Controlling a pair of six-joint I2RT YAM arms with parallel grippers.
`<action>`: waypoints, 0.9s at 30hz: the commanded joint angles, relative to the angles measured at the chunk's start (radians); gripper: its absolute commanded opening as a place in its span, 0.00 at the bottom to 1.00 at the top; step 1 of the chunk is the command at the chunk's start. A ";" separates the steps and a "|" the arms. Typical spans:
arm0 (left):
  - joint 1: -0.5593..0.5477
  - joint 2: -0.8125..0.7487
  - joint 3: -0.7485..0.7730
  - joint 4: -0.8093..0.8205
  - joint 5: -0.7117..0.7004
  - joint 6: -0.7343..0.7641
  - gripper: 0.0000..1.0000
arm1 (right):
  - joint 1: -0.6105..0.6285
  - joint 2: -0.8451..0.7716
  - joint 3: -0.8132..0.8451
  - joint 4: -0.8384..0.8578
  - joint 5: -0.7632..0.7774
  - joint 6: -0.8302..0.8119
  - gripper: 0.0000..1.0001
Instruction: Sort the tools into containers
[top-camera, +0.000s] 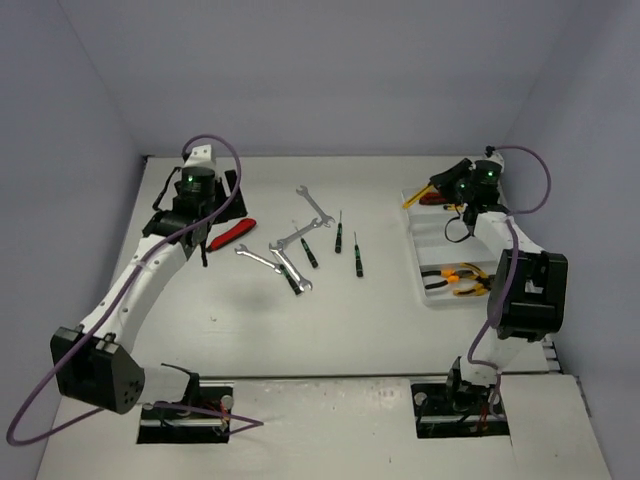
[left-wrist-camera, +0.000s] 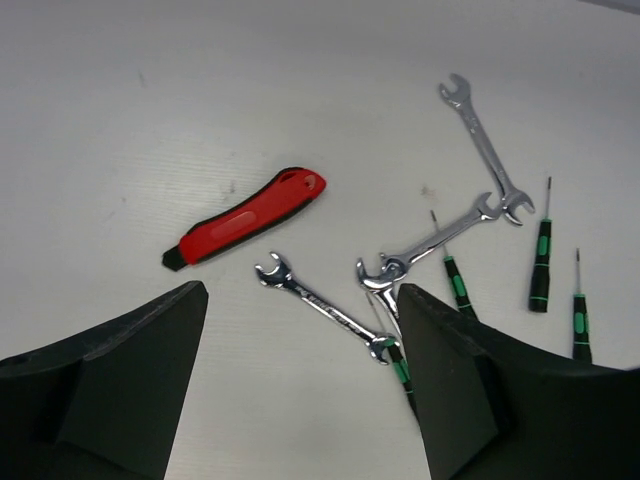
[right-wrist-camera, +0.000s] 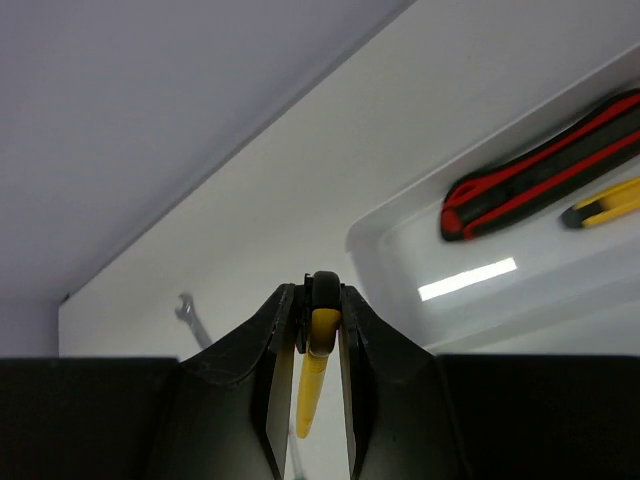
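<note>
My left gripper (left-wrist-camera: 300, 292) hangs open over the table with nothing between its fingers. A red-and-black cutter (left-wrist-camera: 245, 217) lies just beyond it. Four silver wrenches (left-wrist-camera: 430, 245) and several black-and-green screwdrivers (left-wrist-camera: 541, 265) lie scattered to its right. In the top view the left gripper (top-camera: 215, 215) is at the far left beside the red cutter (top-camera: 232, 233). My right gripper (right-wrist-camera: 320, 290) is shut on a yellow cutter (right-wrist-camera: 318, 370), held at the far left corner of the white tray (top-camera: 440, 240). A red-handled cutter (right-wrist-camera: 540, 170) and another yellow cutter (right-wrist-camera: 605, 203) lie in the tray's far compartment (right-wrist-camera: 400, 235).
Orange-handled pliers (top-camera: 465, 278) lie in the tray's nearest compartment. The wrenches (top-camera: 290, 255) and screwdrivers (top-camera: 340, 240) sit mid-table between the two arms. Pale walls close in the table at the back and on both sides.
</note>
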 joint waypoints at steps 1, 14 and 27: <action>0.040 -0.084 -0.016 -0.030 0.047 0.049 0.74 | -0.103 0.115 0.116 0.122 -0.069 0.082 0.00; 0.066 -0.111 -0.039 -0.060 0.053 0.110 0.75 | -0.140 0.370 0.216 0.188 -0.047 0.128 0.18; 0.069 -0.034 -0.029 -0.068 0.056 0.128 0.75 | -0.141 0.087 0.184 -0.059 0.122 -0.087 0.60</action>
